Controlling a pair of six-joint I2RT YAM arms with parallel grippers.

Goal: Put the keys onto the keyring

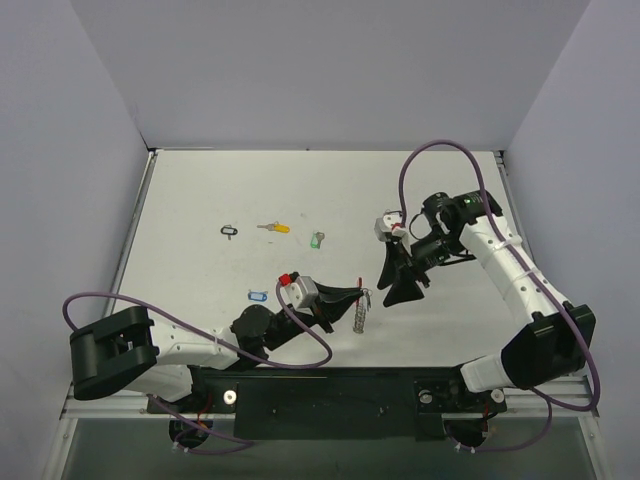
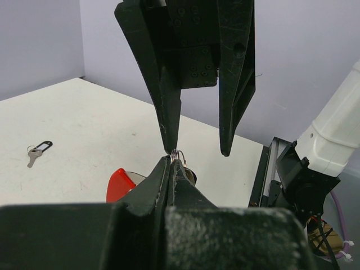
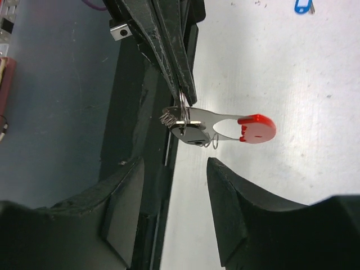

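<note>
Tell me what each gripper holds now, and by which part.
Left gripper pinches the keyring by its silver metal ring; the red tab sticks out free. Right gripper is open, holding nothing.

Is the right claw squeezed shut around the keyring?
No: the right claw stands open with a clear gap, and the keyring hangs pinched in the left claw.
</note>
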